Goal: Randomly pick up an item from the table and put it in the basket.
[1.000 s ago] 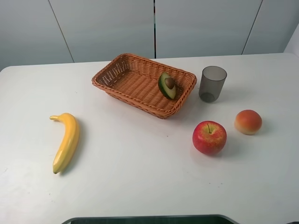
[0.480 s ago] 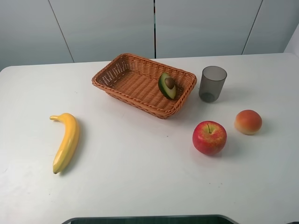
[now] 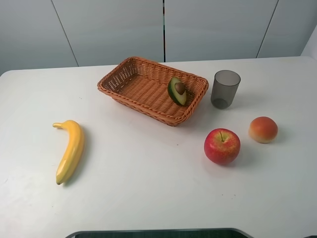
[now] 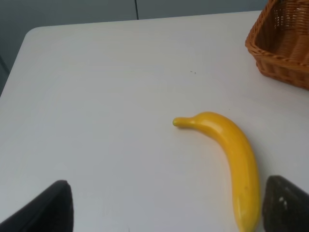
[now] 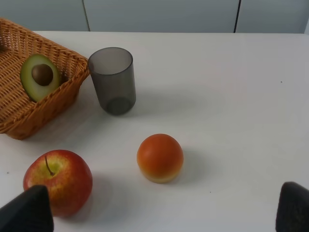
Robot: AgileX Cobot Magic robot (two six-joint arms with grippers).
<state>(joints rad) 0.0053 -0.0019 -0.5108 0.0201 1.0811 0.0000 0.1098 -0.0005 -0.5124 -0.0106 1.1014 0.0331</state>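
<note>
The halved avocado lies inside the wicker basket, leaning on its right wall, pit facing up; it also shows in the right wrist view within the basket. Both arms are out of the exterior high view. My left gripper is open and empty, low over the white table near the yellow banana. My right gripper is open and empty, its dark fingertips wide apart, well back from the basket.
The banana lies at the left of the table. A red apple, an orange-red round fruit and a grey translucent cup stand right of the basket. A dark edge runs along the table's front.
</note>
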